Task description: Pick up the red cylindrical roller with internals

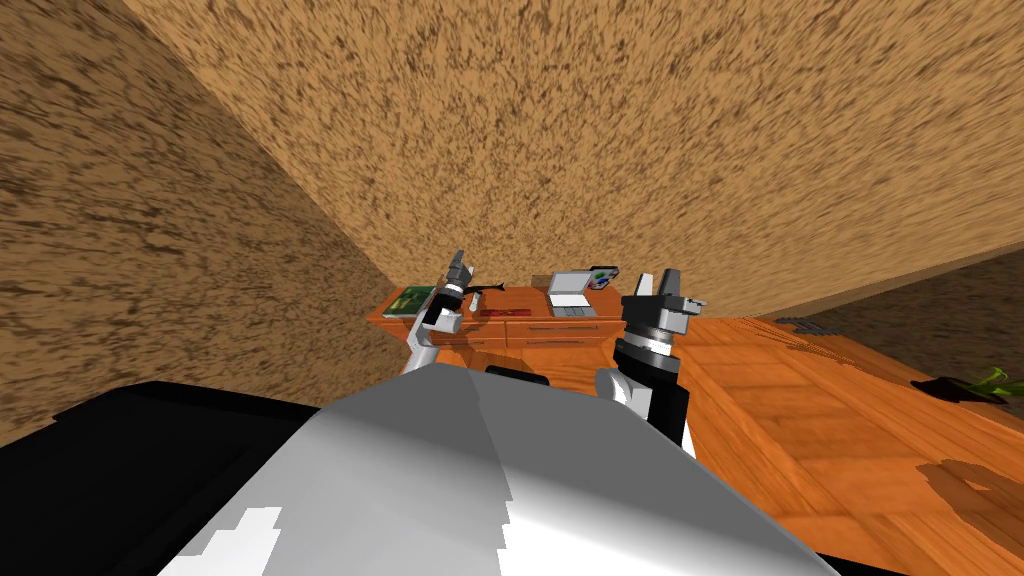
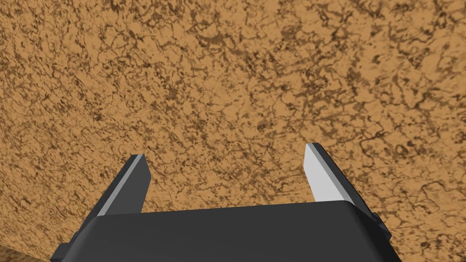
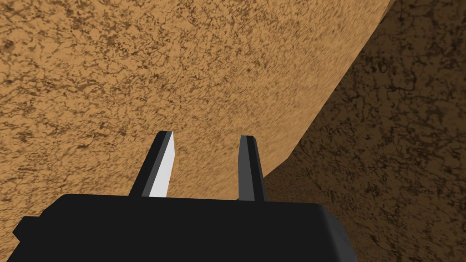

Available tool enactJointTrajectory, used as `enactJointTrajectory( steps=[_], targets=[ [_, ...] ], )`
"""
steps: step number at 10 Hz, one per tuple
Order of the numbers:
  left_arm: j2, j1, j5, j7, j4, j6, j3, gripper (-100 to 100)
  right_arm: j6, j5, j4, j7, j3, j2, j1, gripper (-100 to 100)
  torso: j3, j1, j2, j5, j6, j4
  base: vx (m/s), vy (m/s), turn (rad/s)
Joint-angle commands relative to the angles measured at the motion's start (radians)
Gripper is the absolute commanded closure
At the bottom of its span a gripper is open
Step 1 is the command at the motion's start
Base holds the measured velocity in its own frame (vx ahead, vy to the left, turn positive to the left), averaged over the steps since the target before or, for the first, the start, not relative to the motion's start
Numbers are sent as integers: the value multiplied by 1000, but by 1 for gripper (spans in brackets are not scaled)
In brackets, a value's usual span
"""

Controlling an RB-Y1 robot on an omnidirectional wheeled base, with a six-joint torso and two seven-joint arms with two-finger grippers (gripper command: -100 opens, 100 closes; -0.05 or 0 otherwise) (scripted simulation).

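Head view: dark red roller (image 1: 495,312) lies on the wooden surface (image 1: 525,303) at twelve o'clock, untouched; left end effector (image 2: 225,151) spread wide, right end effector (image 3: 205,134) parted less, empty; approach and grasp yet to do.

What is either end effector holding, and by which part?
Nothing: the left end effector and the right end effector both stand open and empty.

The walls (image 1: 600,120) are mottled tan and brown. Mid-frame, the orange tabletop (image 1: 527,302) bears a green book (image 1: 410,300).
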Motion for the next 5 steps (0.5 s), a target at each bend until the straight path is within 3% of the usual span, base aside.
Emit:
enactJointTrajectory(
  steps=[1, 2, 5],
  targets=[
    [4, -37, -2, 1, 47, 50, 9, -100, 0, 0, 0, 0, 0, 0, 0, 0, 0, 0, 0, 0, 0, 0, -5, -40, 41],
    [4, -37, -2, 1, 47, 61, 9, -100, 0, 0, 0, 0, 0, 0, 0, 0, 0, 0, 0, 0, 0, 0, 0, -43, 14],
    [10, -108, -5, 0, 128, 148, 27, -100, 0, 0, 0, 0, 0, 0, 0, 0, 0, -1, 0, 0, 0, 0, 3, -49, 26]
  ],
)
